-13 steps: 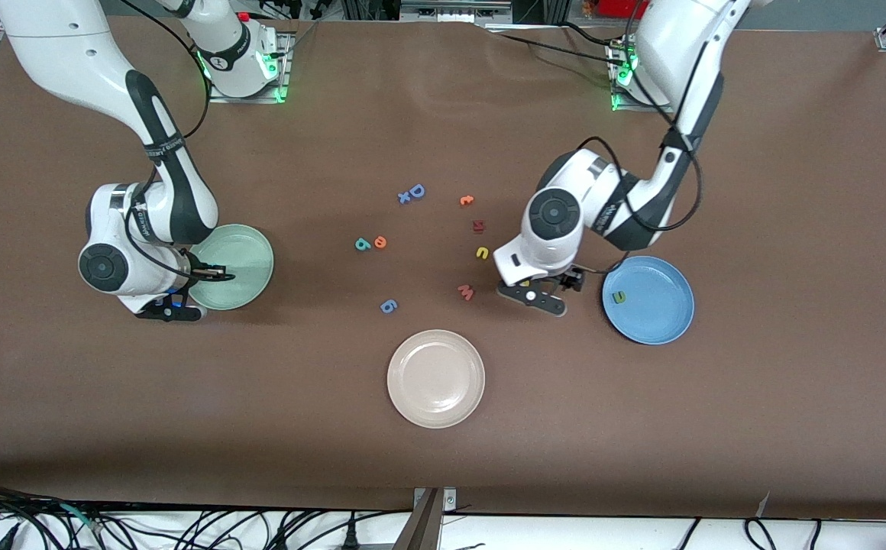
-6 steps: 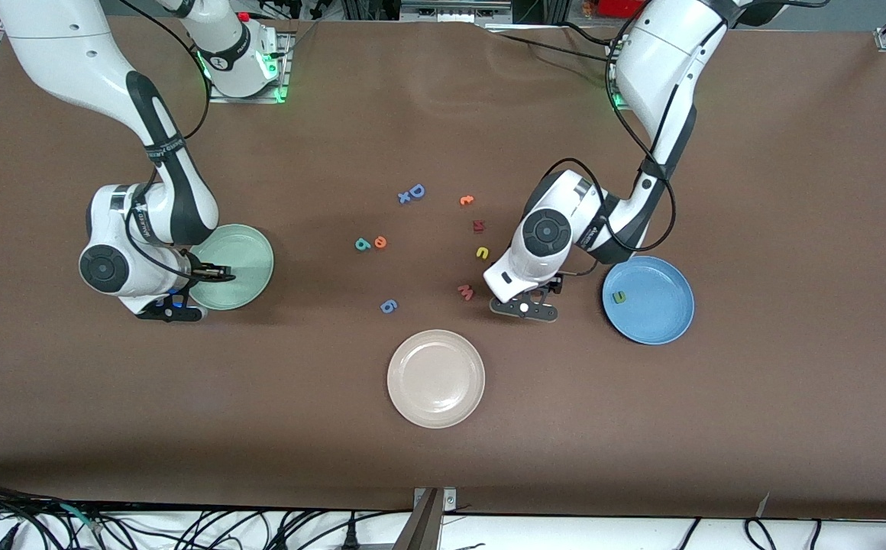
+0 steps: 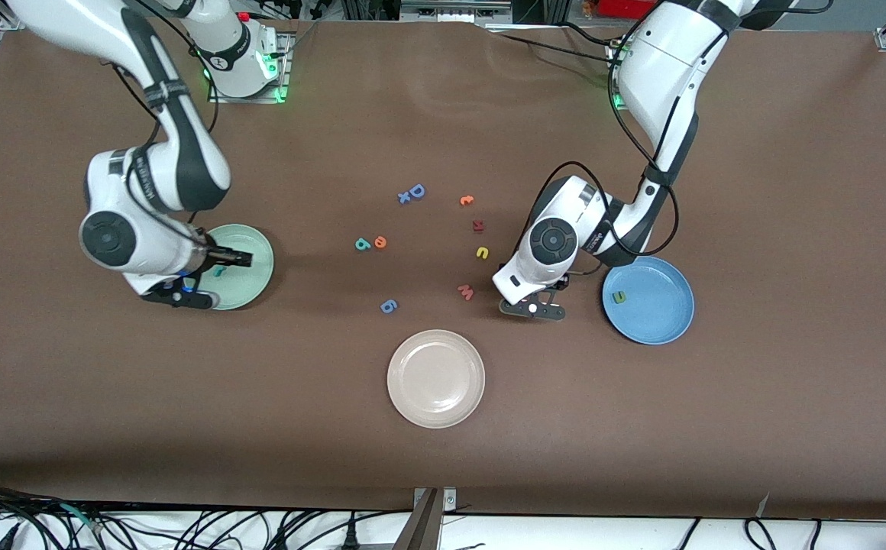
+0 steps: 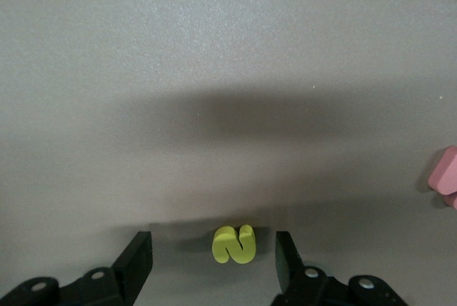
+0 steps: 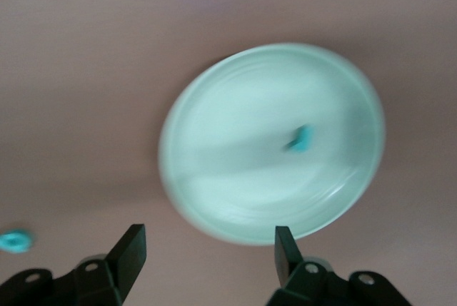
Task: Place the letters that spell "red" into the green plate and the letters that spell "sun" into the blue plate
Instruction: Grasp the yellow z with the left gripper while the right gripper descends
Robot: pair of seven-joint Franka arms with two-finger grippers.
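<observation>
The yellow "s" (image 4: 233,244) lies on the table between the fingers of my left gripper (image 4: 212,242), which is open around it without touching. In the front view that gripper (image 3: 532,308) hides the letter, beside the blue plate (image 3: 661,313), which holds the olive "n" (image 3: 619,297). The yellow "u" (image 3: 482,252) lies loose. My right gripper (image 3: 233,260) hangs open and empty over the green plate (image 3: 256,276), where the teal "r" (image 3: 219,270) rests; the wrist view shows the "r" (image 5: 301,138) on the plate (image 5: 235,149). The teal "d" (image 3: 363,244) and orange "e" (image 3: 380,242) lie mid-table.
A cream plate (image 3: 435,378) sits nearest the front camera. Loose letters lie mid-table: pink "w" (image 3: 466,292) beside the left gripper, blue "6" (image 3: 388,306), blue "D" (image 3: 415,191), orange "t" (image 3: 467,201), and a red letter (image 3: 478,225).
My right gripper has opened, the teal "r" now lies in the green plate, and that arm has risen. My left gripper has settled around the yellow "s", its fingers drawing inward.
</observation>
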